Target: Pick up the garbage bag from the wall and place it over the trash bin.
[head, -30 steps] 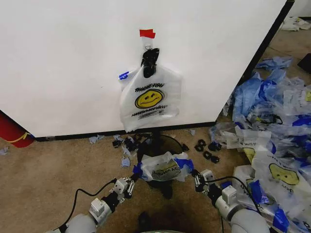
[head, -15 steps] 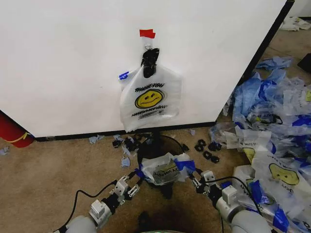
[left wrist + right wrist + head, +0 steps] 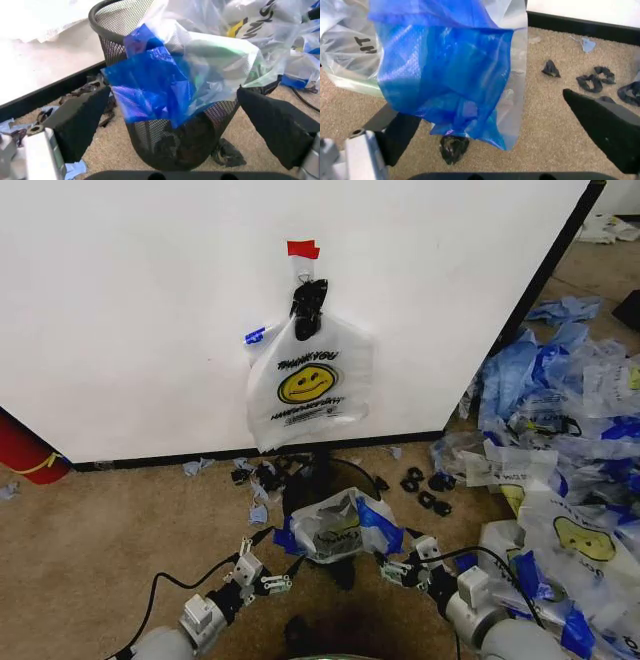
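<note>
The garbage bag (image 3: 336,525), translucent white with blue tape strips, is draped over the rim of the black mesh trash bin (image 3: 300,492) on the carpet below the wall. In the left wrist view the bag's blue strip (image 3: 150,88) hangs over the bin's mesh side (image 3: 165,146). My left gripper (image 3: 264,574) is open just short of the bag's left edge, its dark fingers (image 3: 80,125) spread wide. On the bag's right side my right gripper (image 3: 398,568) is open too, with the blue strip (image 3: 440,67) hanging free between its fingers (image 3: 607,123).
A second white smiley bag (image 3: 308,385) hangs from a black clip (image 3: 308,305) on the white wall. A red cylinder (image 3: 25,450) stands at far left. A pile of plastic bags (image 3: 560,440) covers the floor at right. Black clips (image 3: 425,485) and scraps litter the carpet.
Both grippers have let go of the bag's edges. The bag has slackened and settled on the bin.
</note>
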Tool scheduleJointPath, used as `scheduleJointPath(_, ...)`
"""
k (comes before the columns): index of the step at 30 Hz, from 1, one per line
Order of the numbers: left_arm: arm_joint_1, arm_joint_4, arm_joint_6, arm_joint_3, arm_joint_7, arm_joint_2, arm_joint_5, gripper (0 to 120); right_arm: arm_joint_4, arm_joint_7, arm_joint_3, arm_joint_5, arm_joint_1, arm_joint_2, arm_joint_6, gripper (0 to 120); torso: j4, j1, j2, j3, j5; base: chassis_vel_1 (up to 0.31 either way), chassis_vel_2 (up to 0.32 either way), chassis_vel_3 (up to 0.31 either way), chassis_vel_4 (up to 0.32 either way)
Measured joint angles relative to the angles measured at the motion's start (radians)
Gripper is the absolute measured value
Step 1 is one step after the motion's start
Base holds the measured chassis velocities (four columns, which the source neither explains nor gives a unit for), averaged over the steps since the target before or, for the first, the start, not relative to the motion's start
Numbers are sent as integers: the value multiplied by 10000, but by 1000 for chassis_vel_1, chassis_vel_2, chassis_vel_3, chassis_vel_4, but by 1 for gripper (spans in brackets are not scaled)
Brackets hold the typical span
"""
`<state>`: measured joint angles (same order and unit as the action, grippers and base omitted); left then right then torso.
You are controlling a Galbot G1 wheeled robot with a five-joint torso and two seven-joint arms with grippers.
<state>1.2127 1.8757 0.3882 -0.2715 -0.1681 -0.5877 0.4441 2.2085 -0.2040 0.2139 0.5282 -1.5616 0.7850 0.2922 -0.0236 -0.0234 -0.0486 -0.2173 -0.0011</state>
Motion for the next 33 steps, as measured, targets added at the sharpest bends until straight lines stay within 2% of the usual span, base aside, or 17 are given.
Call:
scheduleJointPath(23,409,427,-1,545,-77,177,-66,100,932,-487,44,240,-316,-134,595,100,0,0,0,0,0,0,0,0,0)
scheduleJointPath(33,813,892,-56,1465,-249,525,193,100,1681,-508,58,212,-733,-157,611,100,0,0,0,0,0,0,0,0,0)
